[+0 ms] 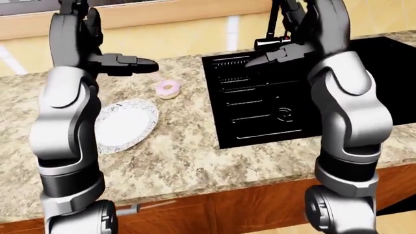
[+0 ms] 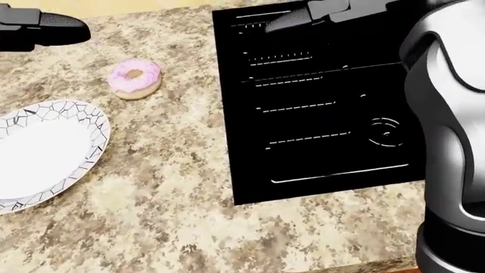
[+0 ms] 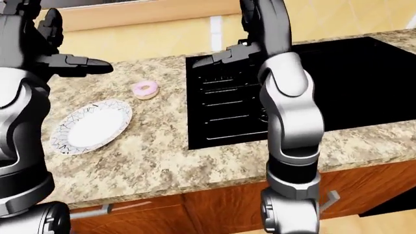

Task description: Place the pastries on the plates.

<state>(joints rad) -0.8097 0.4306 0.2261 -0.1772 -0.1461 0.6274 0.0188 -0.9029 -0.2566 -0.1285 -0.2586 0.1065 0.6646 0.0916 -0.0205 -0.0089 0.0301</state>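
Up on the counter, a pink donut sits near the plate; both hands' fingers hover released, grasping nothing.

pink donut near plate; robot hands perhaps open.

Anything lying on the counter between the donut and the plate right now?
Nothing. In the head view, only bare granite counter separates the pink donut from the plate; they sit apart, not touching.
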